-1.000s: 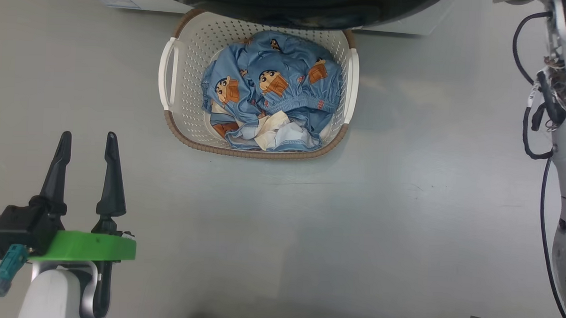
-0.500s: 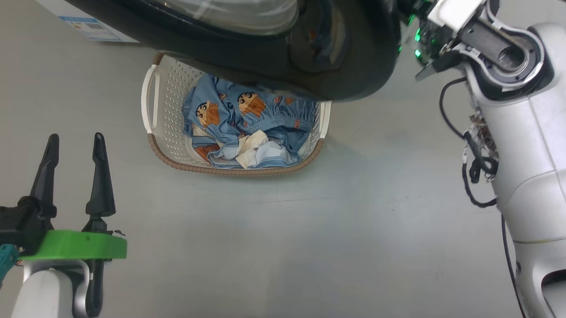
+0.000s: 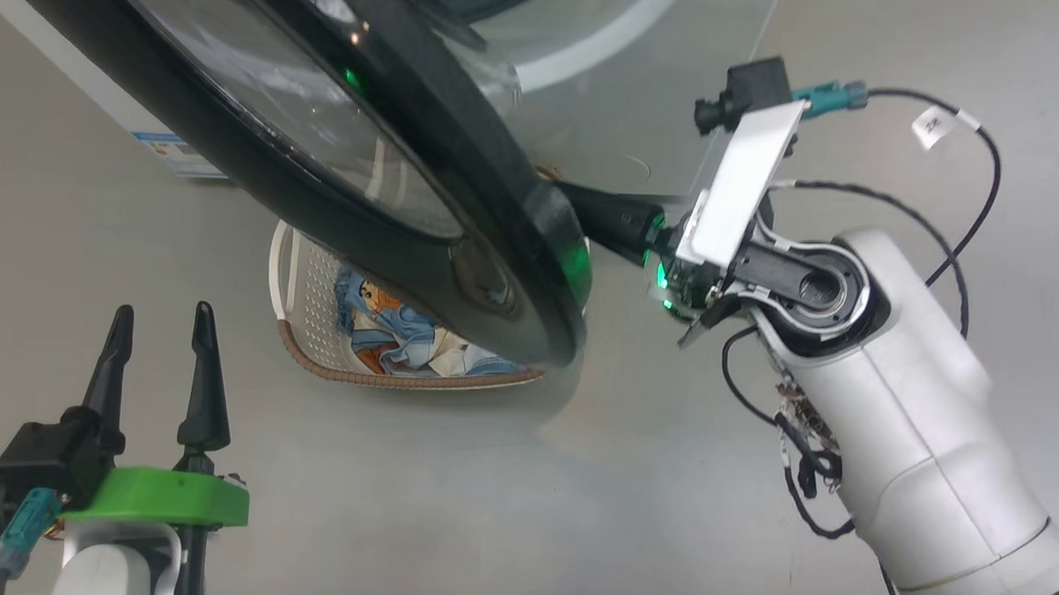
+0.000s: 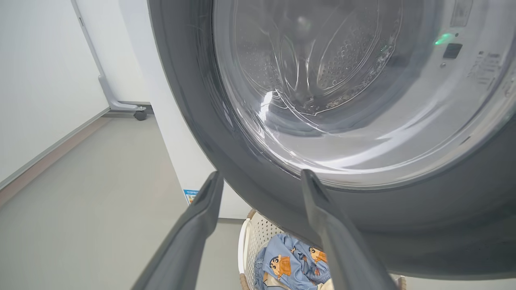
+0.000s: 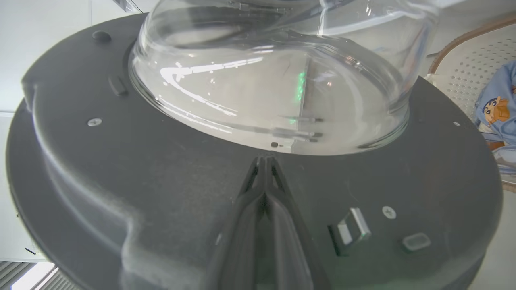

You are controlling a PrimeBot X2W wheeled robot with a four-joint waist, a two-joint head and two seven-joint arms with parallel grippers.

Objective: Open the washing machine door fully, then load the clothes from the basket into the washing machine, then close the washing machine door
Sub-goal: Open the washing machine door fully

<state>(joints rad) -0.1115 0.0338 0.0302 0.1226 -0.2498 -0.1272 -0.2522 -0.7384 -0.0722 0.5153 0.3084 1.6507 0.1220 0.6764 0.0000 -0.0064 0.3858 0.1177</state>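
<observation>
The washing machine door (image 3: 339, 194) has swung out over the basket (image 3: 305, 312).

surface: grey floor (image 3: 487, 490); standing on it: basket (image 3: 309, 316); washing machine (image 4: 173, 129)

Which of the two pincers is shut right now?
The right pincer: its two fingers are pressed together, tips at the inner face of the washing machine door. The left pincer stands spread open.
</observation>
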